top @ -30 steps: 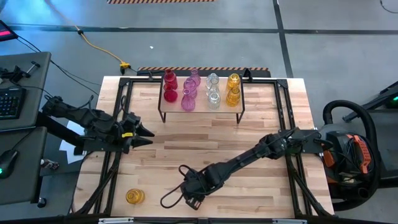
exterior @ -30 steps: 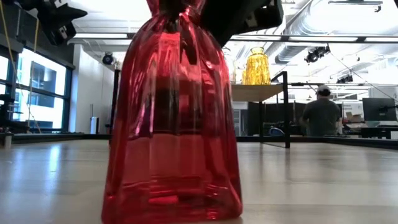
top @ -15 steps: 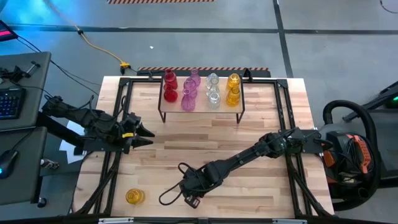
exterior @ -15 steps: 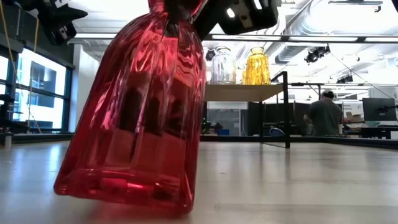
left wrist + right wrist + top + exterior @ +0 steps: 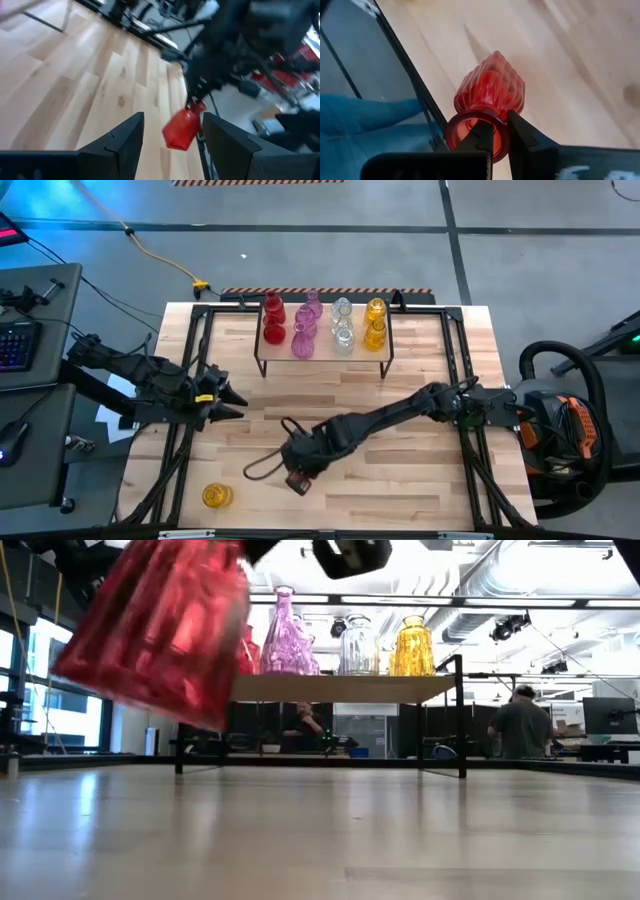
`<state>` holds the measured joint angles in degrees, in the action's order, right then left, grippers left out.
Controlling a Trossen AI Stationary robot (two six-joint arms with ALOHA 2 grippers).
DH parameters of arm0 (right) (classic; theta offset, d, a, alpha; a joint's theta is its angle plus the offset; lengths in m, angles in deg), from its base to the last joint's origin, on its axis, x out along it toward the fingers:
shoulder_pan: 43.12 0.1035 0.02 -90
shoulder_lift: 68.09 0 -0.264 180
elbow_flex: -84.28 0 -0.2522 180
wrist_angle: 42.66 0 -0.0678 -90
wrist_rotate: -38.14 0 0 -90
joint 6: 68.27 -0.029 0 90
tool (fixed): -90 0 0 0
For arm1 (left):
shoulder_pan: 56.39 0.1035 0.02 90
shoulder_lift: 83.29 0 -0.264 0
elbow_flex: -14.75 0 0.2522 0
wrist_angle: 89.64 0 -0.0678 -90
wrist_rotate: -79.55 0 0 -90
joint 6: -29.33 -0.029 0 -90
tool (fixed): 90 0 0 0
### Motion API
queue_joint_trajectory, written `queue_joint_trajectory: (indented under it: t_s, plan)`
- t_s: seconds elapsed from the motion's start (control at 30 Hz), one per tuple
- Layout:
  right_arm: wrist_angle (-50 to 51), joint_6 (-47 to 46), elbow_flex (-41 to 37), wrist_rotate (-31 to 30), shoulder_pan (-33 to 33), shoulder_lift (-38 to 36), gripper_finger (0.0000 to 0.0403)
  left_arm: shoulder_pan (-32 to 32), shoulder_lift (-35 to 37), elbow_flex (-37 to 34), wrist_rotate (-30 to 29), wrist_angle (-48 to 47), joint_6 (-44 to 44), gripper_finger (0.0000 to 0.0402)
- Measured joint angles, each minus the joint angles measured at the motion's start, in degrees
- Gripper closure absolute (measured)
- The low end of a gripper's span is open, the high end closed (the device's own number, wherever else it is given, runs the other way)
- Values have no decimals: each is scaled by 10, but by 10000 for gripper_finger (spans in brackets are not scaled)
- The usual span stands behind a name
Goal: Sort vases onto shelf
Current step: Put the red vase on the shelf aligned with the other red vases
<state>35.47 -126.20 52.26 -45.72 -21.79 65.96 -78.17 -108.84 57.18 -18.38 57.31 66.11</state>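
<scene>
The left gripper [image 5: 232, 400] waits with fingers apart. A yellow vase [image 5: 215, 496] lies beyond the right gripper [image 5: 296, 477], whose fingers are clamped on a red vase's [image 5: 160, 630] rim, hung tilted above the table [image 5: 420, 480]. It should be carried level to the shelf [image 5: 325, 358], where about ten vases are counted.

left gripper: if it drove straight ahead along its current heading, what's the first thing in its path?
Probably the red vase held tilted in the shut right gripper. The left wrist view centres that vase ahead of the open left gripper; bare table lies between. Depth and height are unclear, so it could pass alongside.
</scene>
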Motion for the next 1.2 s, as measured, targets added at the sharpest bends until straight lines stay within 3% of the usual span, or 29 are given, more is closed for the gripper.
queue_joint_trajectory:
  t_s: [0.13, 0.47, 0.8, 1.2]
  plan:
    - [-16, 22, 6, 1, -21, -11, 399, 0, -11, 0, 33, 6, -41, 209]
    - [-38, 98, 8, 54, -76, -28, 400, 0, -82, 0, 34, 76, -124, 209]
    - [-40, 179, 8, 81, -128, -56, 400, 0, -166, 0, 33, 171, -114, 209]
    - [-38, 209, 8, 109, -157, -61, 400, 14, -256, 0, 29, 272, -95, 209]
